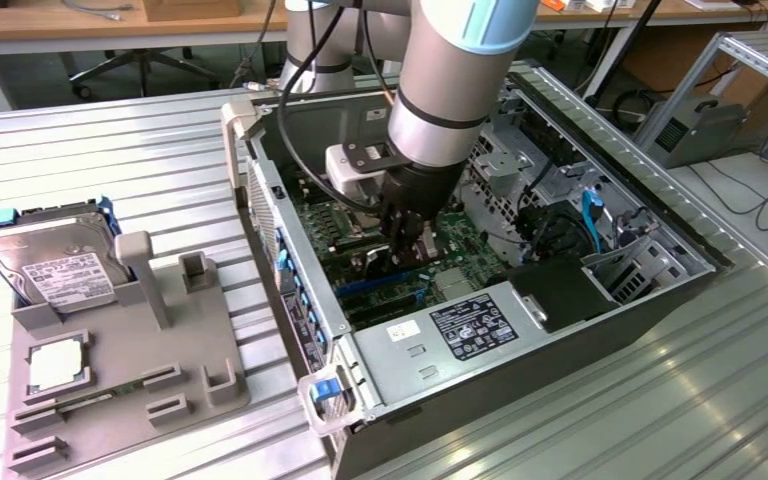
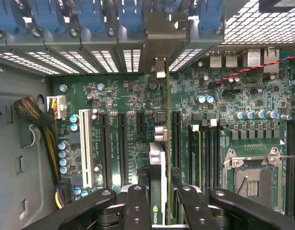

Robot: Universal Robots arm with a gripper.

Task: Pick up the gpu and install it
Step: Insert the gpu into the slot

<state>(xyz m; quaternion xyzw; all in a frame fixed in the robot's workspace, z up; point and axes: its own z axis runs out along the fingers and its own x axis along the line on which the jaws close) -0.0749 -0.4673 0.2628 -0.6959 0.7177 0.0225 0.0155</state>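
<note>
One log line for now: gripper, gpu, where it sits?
gripper: shut on gpu | gpu: edge-on at motherboard slots, inside case | seated: cannot tell | hard drive, CPU: outside case

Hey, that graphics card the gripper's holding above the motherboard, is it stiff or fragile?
Likely stiff: the gpu stands straight, edge-on, in the gripper. Probably not flimsy, being a shrouded card. It may tilt, since it looks pinched along one edge.
</note>
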